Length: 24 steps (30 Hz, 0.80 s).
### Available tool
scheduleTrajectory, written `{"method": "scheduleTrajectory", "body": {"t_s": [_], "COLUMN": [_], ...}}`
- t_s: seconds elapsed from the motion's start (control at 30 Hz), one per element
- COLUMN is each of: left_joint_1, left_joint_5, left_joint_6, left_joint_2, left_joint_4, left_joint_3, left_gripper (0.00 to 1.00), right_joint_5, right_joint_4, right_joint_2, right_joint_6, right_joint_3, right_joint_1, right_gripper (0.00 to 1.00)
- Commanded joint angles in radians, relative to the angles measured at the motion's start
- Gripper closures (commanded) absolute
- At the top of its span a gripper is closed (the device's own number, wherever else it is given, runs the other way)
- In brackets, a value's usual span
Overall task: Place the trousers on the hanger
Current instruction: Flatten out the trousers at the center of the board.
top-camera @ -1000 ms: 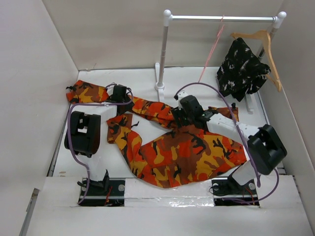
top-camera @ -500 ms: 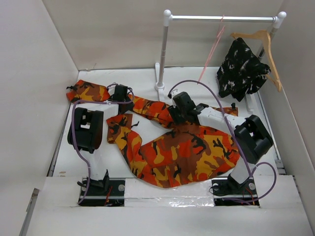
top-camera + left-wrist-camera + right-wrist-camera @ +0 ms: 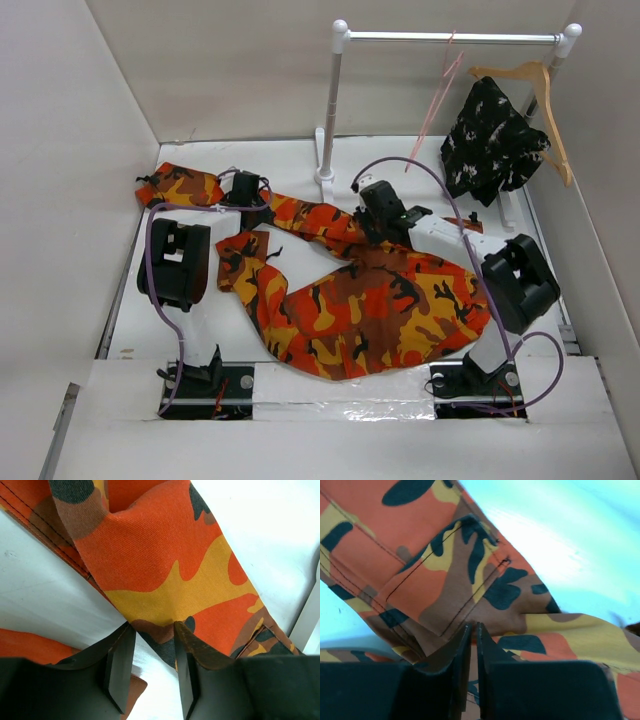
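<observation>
- While the trousers (image 3: pixel 370 310) sprawl across the table (image 3: pixel 290 165), the hanger (image 3: pixel 435 95) hangs well apart on the rail (image 3: pixel 480 38).
- Left gripper (image 3: pixel 151 630) is open at the cloth's edge and right gripper (image 3: pixel 471 627) clamps a fold of cloth.
- Soft, limp fabric will likely sag; hold near the waistband.

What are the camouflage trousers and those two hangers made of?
Trousers: woven cloth, probably cotton twill, matte; fine diagonal ribs and stitched seams show. Pink hanger: thin, likely wire. Brown hanger: looks like smooth wood, thick and pale tan.
</observation>
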Motion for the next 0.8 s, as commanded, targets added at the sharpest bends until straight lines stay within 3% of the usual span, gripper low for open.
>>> {"method": "scheduleTrajectory", "body": {"t_s": [0.0,0.1,0.13,0.23,0.4,0.63,0.7,0.77], "left_joint_1": [-0.001,-0.001,-0.001,-0.001,-0.001,-0.001,-0.001,-0.001], "left_joint_5": [-0.003,0.009,0.023,0.026,0.029,0.042,0.049,0.049], "left_joint_6": [0.000,-0.003,0.000,0.000,-0.008,-0.009,-0.009,-0.011], "left_joint_2": [-0.043,-0.045,-0.042,-0.035,-0.034,-0.023,-0.019,-0.026], "left_joint_4": [-0.002,-0.002,-0.002,-0.011,0.004,0.014,0.012,0.015], "left_joint_3": [0.038,0.041,0.044,0.053,0.046,0.061,0.070,0.067], "left_gripper": [0.65,0.60,0.59,0.60,0.68,0.76,0.85,0.99], "right_joint_5": [0.019,-0.030,-0.044,-0.093,-0.124,-0.097,-0.089,-0.080], "right_joint_4": [0.038,0.035,0.022,-0.006,-0.043,-0.023,-0.023,-0.015], "right_joint_2": [-0.096,-0.142,-0.147,-0.127,-0.018,0.040,0.042,0.045], "right_joint_6": [0.003,-0.006,-0.009,-0.032,-0.083,-0.064,-0.060,-0.055], "right_joint_3": [0.006,0.006,0.006,0.014,0.049,0.080,0.089,0.092], "right_joint_1": [0.000,-0.013,-0.013,-0.013,-0.013,-0.013,-0.013,-0.013], "right_gripper": [0.82,0.58,0.41,0.33,0.35,0.45,0.49,0.64]}}
